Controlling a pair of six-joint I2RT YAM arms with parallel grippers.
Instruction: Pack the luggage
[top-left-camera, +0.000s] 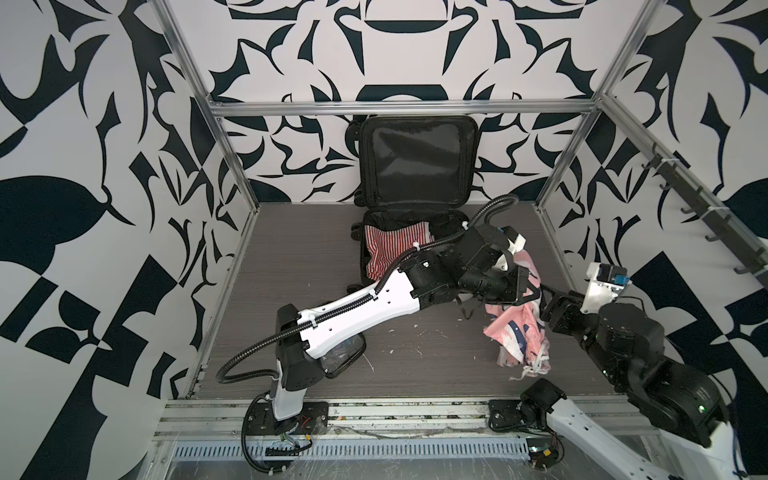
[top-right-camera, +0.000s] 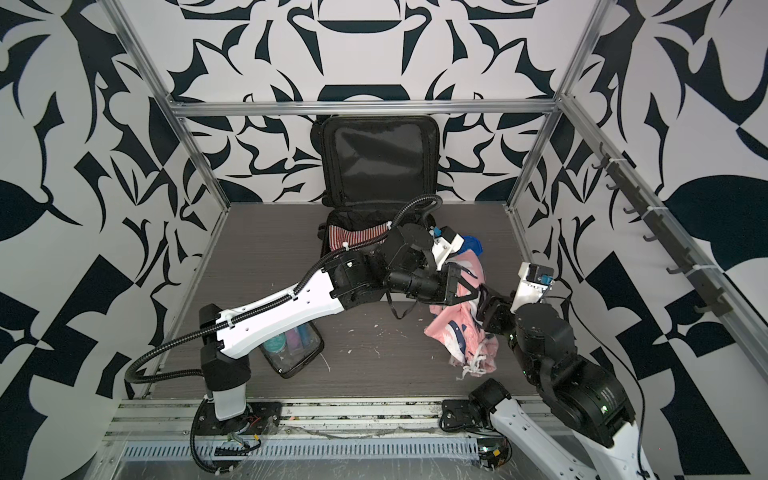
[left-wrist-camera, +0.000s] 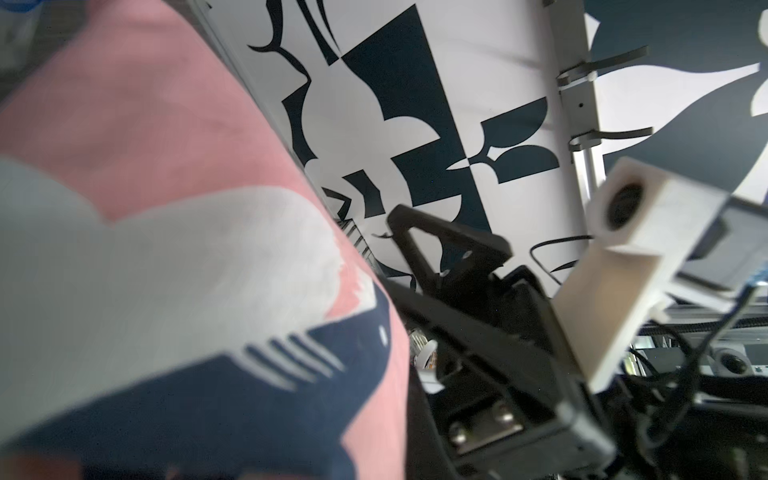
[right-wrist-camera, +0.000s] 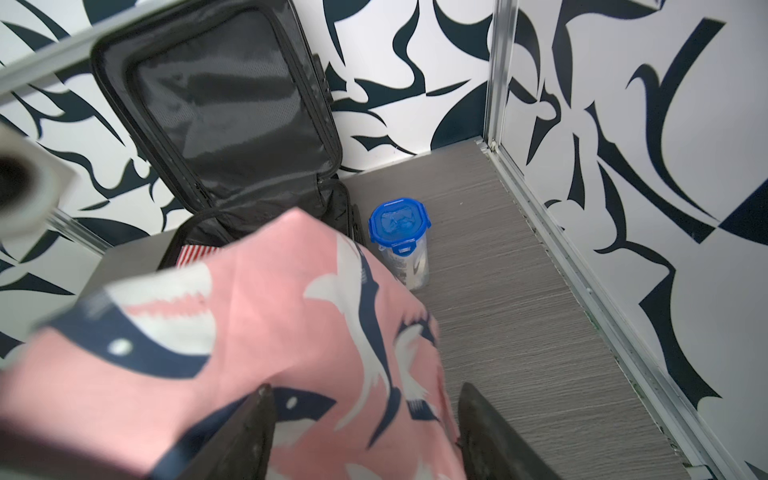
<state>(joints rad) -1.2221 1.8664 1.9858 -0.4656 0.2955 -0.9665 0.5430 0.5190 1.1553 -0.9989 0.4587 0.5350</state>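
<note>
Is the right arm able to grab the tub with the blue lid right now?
Probably not straight away. The right arm has its jaws open, but the pink cloth hangs between them and the tub. The floor beside the cloth looks bare, so it might go around.

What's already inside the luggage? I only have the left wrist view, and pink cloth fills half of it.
Observer: A red-and-white striped garment lies in the lower half of the luggage.
Operator: Where's my pink cloth relative to it?
Observer: In both top views the pink cloth hangs to the right of the luggage, outside it.
Operator: Anything under my left arm?
Observer: A clear pouch lies below the left arm, near its base.
</note>
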